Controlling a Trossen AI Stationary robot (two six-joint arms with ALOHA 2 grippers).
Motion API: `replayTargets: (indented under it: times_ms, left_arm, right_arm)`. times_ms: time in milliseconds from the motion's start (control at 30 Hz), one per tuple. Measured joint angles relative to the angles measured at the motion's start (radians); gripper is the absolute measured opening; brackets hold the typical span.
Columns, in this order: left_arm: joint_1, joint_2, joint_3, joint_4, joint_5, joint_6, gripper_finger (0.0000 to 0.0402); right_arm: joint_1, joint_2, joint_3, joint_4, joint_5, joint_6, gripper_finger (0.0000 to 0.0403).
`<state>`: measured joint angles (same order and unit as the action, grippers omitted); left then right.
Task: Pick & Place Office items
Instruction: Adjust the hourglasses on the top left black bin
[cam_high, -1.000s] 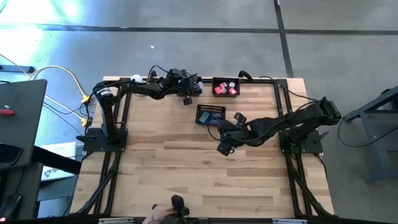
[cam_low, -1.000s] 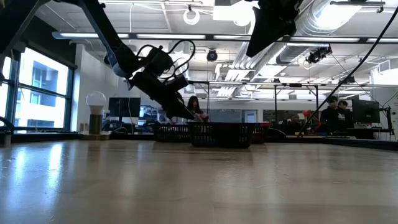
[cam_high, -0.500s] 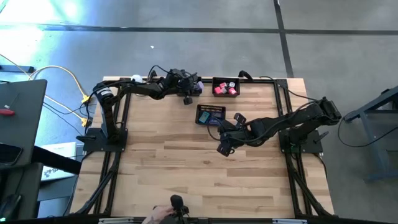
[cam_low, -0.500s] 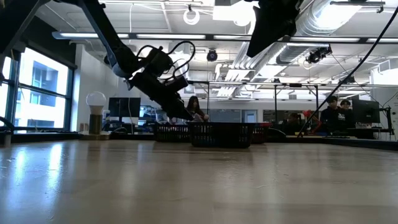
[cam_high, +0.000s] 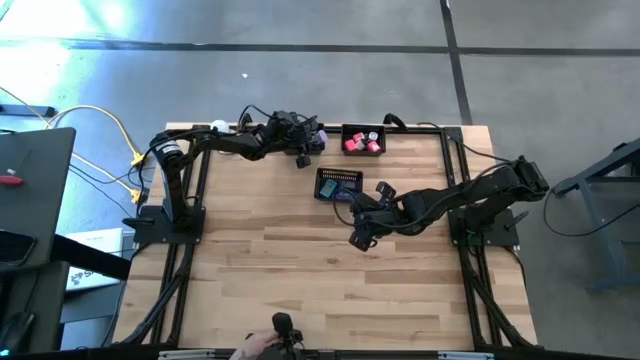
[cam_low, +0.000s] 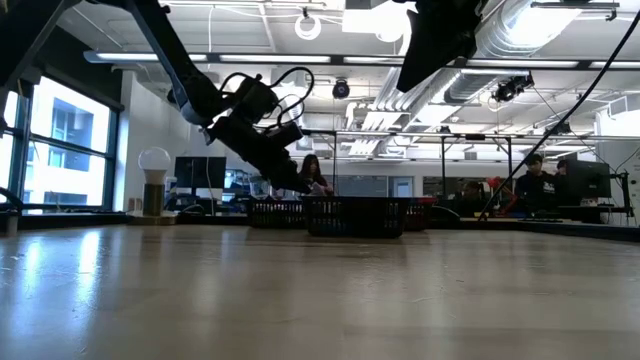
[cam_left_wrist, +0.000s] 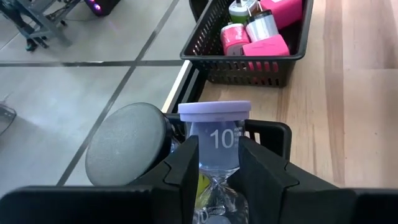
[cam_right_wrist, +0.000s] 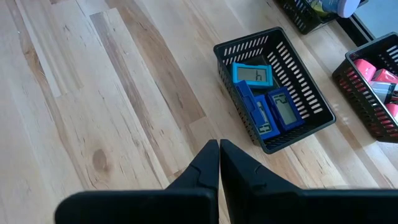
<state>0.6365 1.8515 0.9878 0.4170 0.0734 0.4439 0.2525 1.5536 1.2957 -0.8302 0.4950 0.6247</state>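
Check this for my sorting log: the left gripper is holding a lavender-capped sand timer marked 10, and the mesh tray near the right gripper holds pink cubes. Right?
Not quite. The right wrist view shows the mesh tray near the right gripper holding blue rectangular timers with small displays, not pink cubes. The left gripper does hold the lavender-capped sand timer marked 10.

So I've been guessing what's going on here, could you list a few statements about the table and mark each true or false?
1. The left gripper holds a sand timer marked 10. True.
2. The right gripper is wide open. False: its jaws are shut, holding nothing.
3. One black basket holds blue timers. True.
4. The pink items lie loose on the wood. False: they sit in another black basket.
5. The right gripper is inside a basket. False: it hovers over bare table.
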Motion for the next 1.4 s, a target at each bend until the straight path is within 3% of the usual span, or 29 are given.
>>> replayTargets:
  times_ms: [433, 800, 1400]
  left_arm:
    - [0.000, 0.000, 0.000, 0.007, 0.000, 0.021, 0.0110]
    - [-0.001, 0.000, 0.000, 0.009, 0.015, 0.020, 0.0194]
    - [0.003, 0.000, 0.000, 0.010, 0.019, 0.027, 0.0198]
  right_arm:
    - [0.000, 0.000, 0.000, 0.000, 0.000, 0.000, 0.0002]
    - [0.000, 0.000, 0.000, 0.001, 0.000, 0.000, 0.0002]
    - [0.000, 0.000, 0.000, 0.005, 0.000, 0.000, 0.0002]
